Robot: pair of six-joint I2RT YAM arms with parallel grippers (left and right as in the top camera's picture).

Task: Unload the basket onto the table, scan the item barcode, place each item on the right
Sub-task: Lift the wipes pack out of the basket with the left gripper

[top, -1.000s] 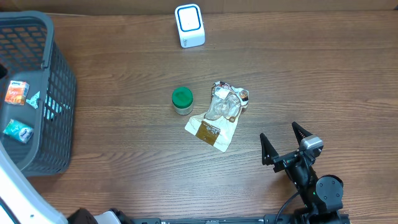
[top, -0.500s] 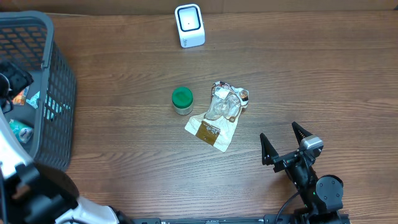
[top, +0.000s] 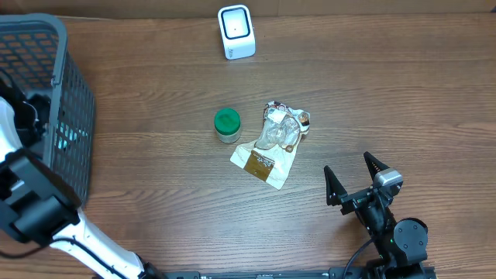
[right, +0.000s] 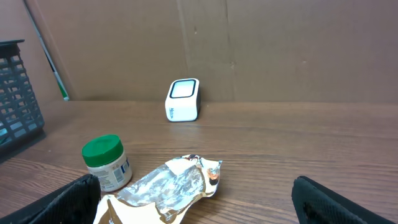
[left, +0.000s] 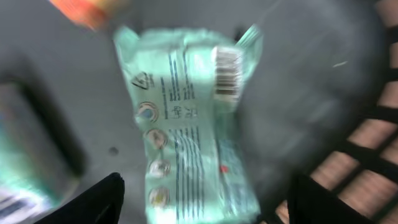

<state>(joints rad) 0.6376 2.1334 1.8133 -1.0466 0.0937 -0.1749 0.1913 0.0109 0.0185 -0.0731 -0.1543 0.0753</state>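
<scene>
A brown wooden table [top: 155, 201] is seen from above, and a dark grey plastic basket [top: 74, 132] with slotted walls is set at its left end. The white left arm [top: 31, 201] is bent over the basket's near rim and is reached down inside it. The black right arm [top: 395, 232] is kept well apart from the basket, at the opposite near corner of the table. The right gripper [top: 347, 163] is held with its fingers spread wide, and nothing is gripped between them.

A crumpled foil wrapper [top: 275, 143] is laid on the table well to the right of the basket. A white scanner [top: 235, 31] with a blue-ringed face is stood upright by the far edge, also well to the right of the basket. A small jar [top: 227, 124] with a green lid is stood between the basket and the wrapper, just beside the wrapper.

Inside the basket, a mint-green packet [left: 186, 124] is laid flat on the grey floor. The left gripper [left: 208, 205] is held over it with its fingers apart; the packet is framed between them and is not pinched. A barcode [left: 227, 74] is printed near the packet's upper right edge, though the view is blurred. An orange item [left: 84, 9] is glimpsed beyond the packet, also in the basket.
</scene>
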